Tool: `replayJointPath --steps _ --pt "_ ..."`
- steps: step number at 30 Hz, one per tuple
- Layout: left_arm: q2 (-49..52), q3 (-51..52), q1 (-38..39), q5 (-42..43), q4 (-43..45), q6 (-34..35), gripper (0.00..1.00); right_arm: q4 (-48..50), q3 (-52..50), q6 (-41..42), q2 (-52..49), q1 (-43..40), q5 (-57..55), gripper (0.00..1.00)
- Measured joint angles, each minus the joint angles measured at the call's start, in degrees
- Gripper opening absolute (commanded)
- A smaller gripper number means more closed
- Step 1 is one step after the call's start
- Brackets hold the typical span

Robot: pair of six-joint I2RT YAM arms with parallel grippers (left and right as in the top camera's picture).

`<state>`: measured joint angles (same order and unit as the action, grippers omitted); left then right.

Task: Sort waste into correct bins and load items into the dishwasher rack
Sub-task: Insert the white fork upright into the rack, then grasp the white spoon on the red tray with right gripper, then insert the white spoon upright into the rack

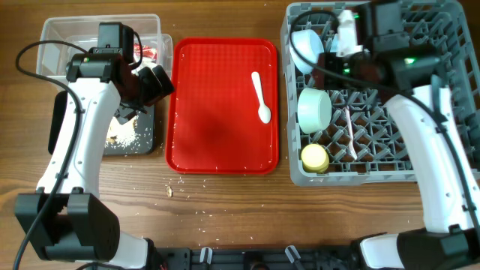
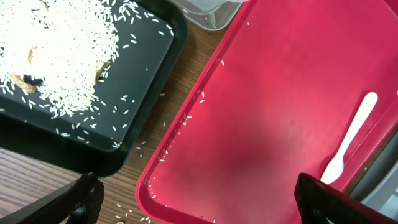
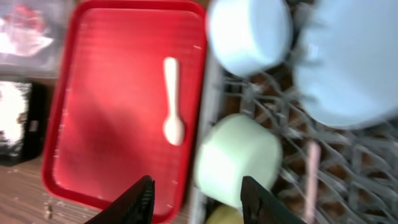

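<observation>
The white spoon (image 1: pixel 261 96) lies alone on the flat red tray (image 1: pixel 221 142). It also shows in the left wrist view (image 2: pixel 351 140) and the right wrist view (image 3: pixel 172 99). The grey rack (image 1: pixel 442 45) holds the pale blue bowl (image 1: pixel 306 46), the pale green bowl (image 1: pixel 313 109), the yellow cup (image 1: pixel 314 157) and the pale pink fork (image 1: pixel 349 135). The pale blue plate (image 3: pixel 354 62) stands in the rack. My left gripper (image 2: pixel 199 199) is open and empty above the gap between the black tray (image 2: pixel 143 93) and the red tray. My right gripper (image 3: pixel 199 196) is open and empty over the rack's left edge.
The clear tub (image 1: pixel 60 34) at the back left holds a red-and-white wrapper (image 1: pixel 146 52). The black tray holds white rice and brown scraps (image 2: pixel 62 56). Crumbs (image 1: pixel 170 190) lie on the wooden table in front of the red tray.
</observation>
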<state>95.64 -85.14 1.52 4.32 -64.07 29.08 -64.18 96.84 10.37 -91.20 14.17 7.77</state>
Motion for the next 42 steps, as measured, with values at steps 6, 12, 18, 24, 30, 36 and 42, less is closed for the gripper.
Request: replayJointPath --steps 6,12,18,24,30,36,42 --pt "0.0 0.0 0.0 0.0 0.0 0.0 1.0 7.56 0.15 5.75 -13.9 11.45 0.87 0.51" --pt "0.0 0.0 0.0 0.0 0.0 0.0 1.0 6.91 0.13 8.31 -30.47 13.07 1.18 0.59" --pt "0.0 0.0 0.0 0.0 0.0 0.0 1.0 7.54 0.13 9.49 -35.67 13.07 0.96 0.59" --pt "0.0 0.0 0.0 0.0 0.0 0.0 1.0 8.33 0.13 11.34 -36.0 13.07 -0.37 0.58" --pt "0.0 0.0 0.0 0.0 0.0 0.0 1.0 10.1 0.13 12.39 -36.13 13.07 -0.74 0.3" --pt "0.0 0.0 0.0 0.0 0.0 0.0 1.0 10.69 0.13 13.7 -36.92 13.11 -0.52 0.12" --pt "0.0 0.0 0.0 0.0 0.0 0.0 1.0 10.71 0.13 13.66 -36.98 13.11 -0.09 0.04"
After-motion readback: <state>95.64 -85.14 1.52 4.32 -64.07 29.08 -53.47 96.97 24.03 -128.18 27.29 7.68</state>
